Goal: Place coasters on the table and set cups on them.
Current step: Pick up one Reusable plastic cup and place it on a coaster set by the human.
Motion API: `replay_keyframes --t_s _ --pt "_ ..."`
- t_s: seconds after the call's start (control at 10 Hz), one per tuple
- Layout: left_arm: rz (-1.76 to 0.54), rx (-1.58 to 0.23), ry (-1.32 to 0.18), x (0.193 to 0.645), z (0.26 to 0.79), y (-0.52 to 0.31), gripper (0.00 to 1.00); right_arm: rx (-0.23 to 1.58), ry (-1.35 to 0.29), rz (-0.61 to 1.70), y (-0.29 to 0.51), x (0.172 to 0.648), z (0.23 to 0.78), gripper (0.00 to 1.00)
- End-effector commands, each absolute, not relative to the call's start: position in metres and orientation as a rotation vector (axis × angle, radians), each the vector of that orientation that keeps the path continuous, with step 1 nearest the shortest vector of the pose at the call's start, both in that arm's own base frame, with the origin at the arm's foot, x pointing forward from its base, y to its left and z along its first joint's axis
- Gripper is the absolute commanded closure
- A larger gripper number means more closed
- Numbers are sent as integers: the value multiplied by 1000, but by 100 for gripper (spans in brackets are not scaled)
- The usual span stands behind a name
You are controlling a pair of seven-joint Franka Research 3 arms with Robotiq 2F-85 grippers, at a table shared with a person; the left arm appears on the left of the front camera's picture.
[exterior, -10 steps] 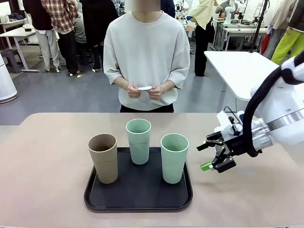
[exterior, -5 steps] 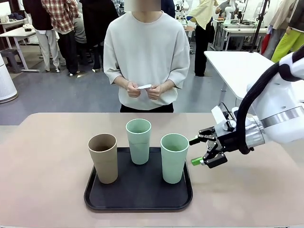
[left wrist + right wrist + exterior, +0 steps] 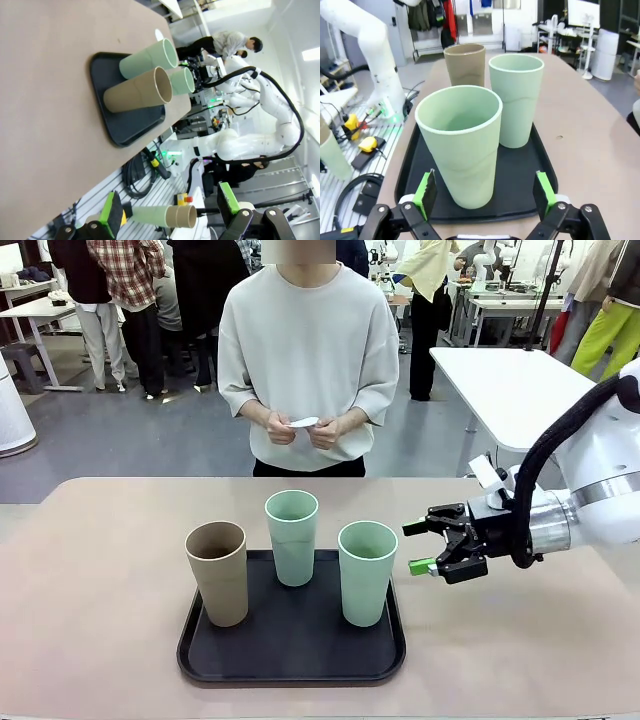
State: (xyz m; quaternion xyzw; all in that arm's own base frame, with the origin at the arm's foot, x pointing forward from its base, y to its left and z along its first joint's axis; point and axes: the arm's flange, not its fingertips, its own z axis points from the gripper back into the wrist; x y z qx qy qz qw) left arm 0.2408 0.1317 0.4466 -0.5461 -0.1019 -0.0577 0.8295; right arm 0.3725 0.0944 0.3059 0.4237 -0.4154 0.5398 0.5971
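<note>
Three cups stand on a black tray (image 3: pixel 290 660): a tan-brown one (image 3: pixel 218 572) at left, a mint one (image 3: pixel 292 537) behind, and a mint one (image 3: pixel 367 572) at right. My right gripper (image 3: pixel 418 547) hovers open just right of that right cup, not touching it. In the right wrist view the same cup (image 3: pixel 462 145) rises close ahead of the open gripper (image 3: pixel 484 195), between the lines of its green pads (image 3: pixel 425 192). My left gripper (image 3: pixel 170 207) is open and empty, far from the tray (image 3: pixel 125 130). The person holds a white coaster (image 3: pixel 303 423) in both hands.
The beige table (image 3: pixel 100 590) has bare surface left, right and in front of the tray. The person stands at the far edge. A white table (image 3: pixel 510 380) stands behind at right. My left arm's base shows in the right wrist view (image 3: pixel 375 60).
My right gripper has risen a little, its fingers turning more level. Cups, tray and the person's hands have stayed put.
</note>
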Motion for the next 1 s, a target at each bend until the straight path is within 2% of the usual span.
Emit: replay_keyframes --t_s 0.0,0.9 --pt "-126 -1165 -225 240 447 133 0 1028 -984 1242 88 352 302 0" --pt "-126 -1165 -225 240 447 133 0 1032 -920 1281 118 349 262 0"
